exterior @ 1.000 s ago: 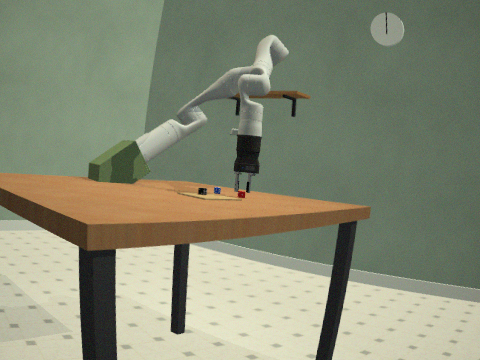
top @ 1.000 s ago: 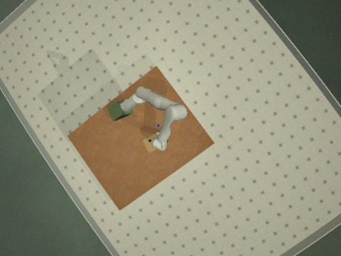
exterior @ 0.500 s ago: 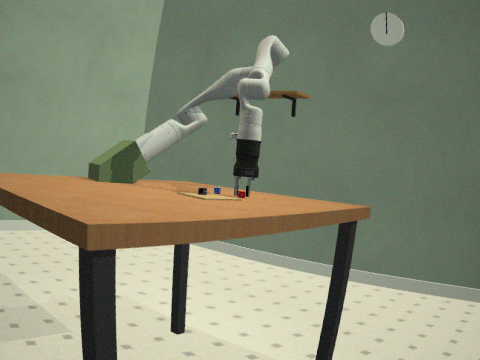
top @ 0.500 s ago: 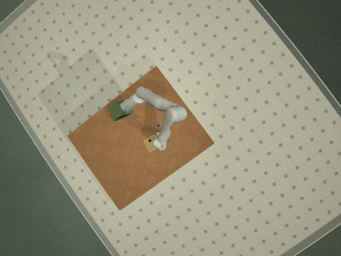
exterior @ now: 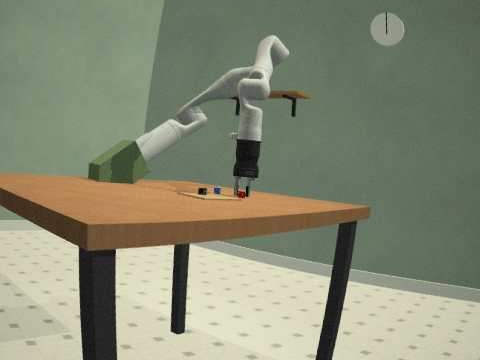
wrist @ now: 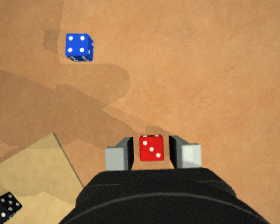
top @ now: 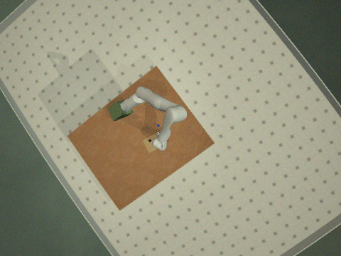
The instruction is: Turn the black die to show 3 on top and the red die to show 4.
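Jaws released, straddling the red die (wrist: 151, 148) showing 3, off the mat (wrist: 35, 172): small, rigid, slick; pinch opposite flat faces.

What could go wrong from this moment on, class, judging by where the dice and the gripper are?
1. The red die sits between the open gripper fingers on bare table, off the mat; it shows 3, so it needs both a turn and a carry, and may slip or land tilted.
2. The black die lies on the mat; placing red there could knock it.
3. The blue die is near; a wide swing could tip it.
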